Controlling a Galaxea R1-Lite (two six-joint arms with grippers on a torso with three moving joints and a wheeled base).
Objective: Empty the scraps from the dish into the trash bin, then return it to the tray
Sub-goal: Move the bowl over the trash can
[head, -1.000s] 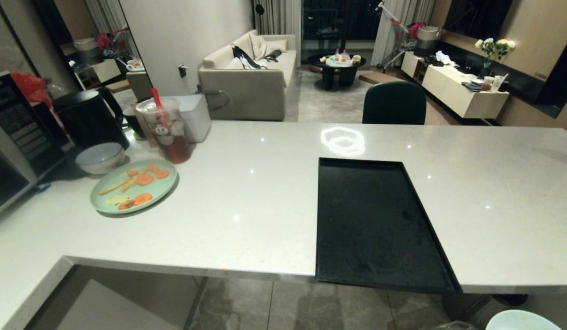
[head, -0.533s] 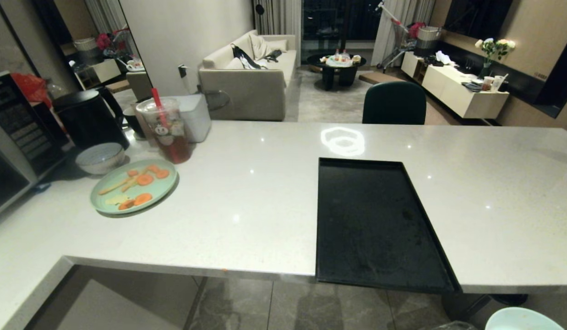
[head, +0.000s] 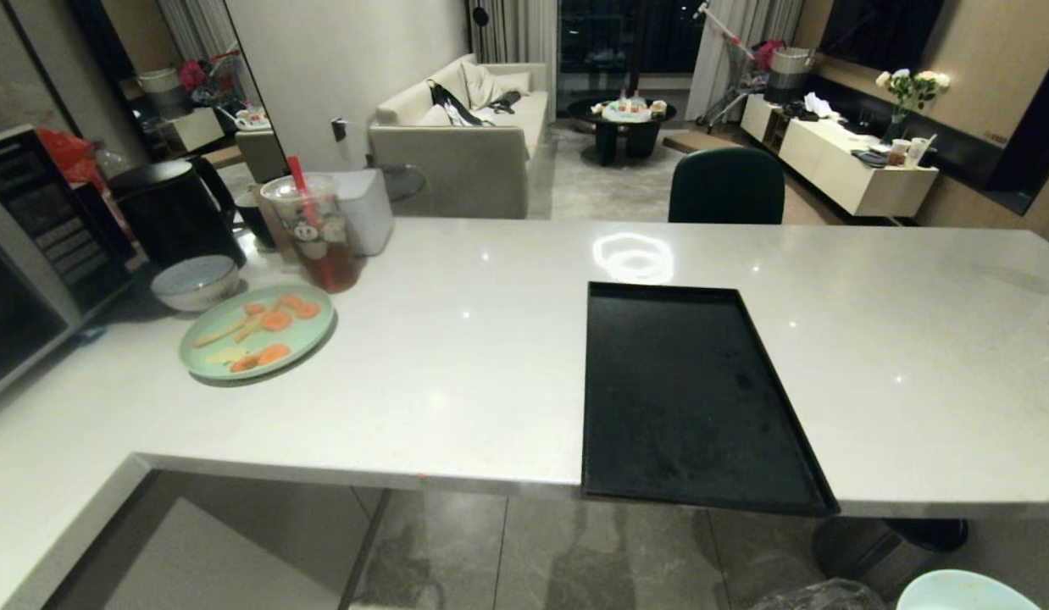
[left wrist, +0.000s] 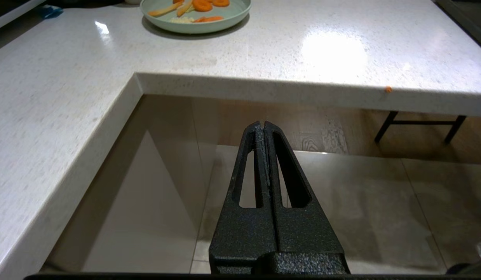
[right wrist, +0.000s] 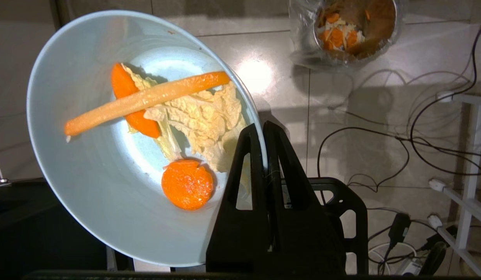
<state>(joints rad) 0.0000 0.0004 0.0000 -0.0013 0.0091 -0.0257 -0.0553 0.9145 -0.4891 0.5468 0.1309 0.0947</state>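
The dish (right wrist: 89,194), a pale-blue bowl, hangs tilted over the floor. My right gripper (right wrist: 262,126) is shut on its rim. The scraps (right wrist: 194,116) lie inside it: a carrot stick, carrot slices and a pale cabbage leaf. The trash bin (right wrist: 355,29) stands on the floor beyond the dish, bag-lined, with scraps in it. In the head view the dish's rim (head: 965,591) shows at the lower right corner beside the bin's crinkled bag (head: 817,595). The black tray (head: 694,407) lies bare on the counter, overhanging its front edge. My left gripper (left wrist: 263,123) is shut and empty, below the counter's edge.
A mint-green plate (head: 258,341) with carrot pieces, a speckled bowl (head: 194,282), a drink cup (head: 317,237) and a black kettle (head: 173,212) stand at the counter's left. Another steel bin (head: 880,542) sits under the counter. Cables (right wrist: 399,147) cross the floor near the trash bin.
The whole head view has shifted slightly, so the camera has moved; more of the bin's bag now shows. The dish stays at the lower right corner in the same grip.
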